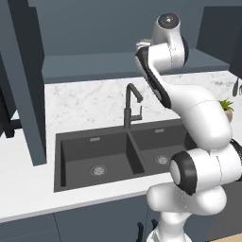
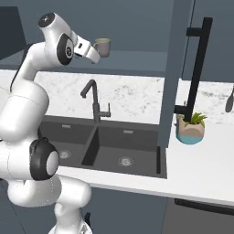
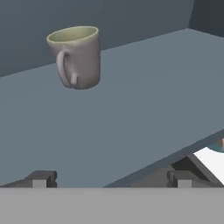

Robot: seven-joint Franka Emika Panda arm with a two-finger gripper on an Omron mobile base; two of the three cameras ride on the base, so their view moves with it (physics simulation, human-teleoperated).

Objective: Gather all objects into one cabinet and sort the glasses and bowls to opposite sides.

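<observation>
One beige-grey cup (image 3: 78, 57) with a small handle stands upright on the blue-grey shelf floor (image 3: 148, 92) of the dark wall cabinet (image 2: 132, 61). In the hand view it sits up and to the left, apart from my fingers. My gripper (image 3: 109, 180) is open, with its fingertips (image 3: 40, 179) spread wide and nothing between them. In the right base view my gripper (image 2: 95, 57) hovers just in front of the cup (image 2: 103, 47) at the shelf's edge. The bowls and the other cup are out of view.
Below the cabinet lies a marble counter (image 1: 94, 101) with a dark double sink (image 1: 99, 156) and a black faucet (image 2: 93, 103). An open cabinet door (image 2: 176, 68) with a long black handle (image 2: 197, 64) hangs to the right. A potted plant (image 2: 192, 128) stands beyond it.
</observation>
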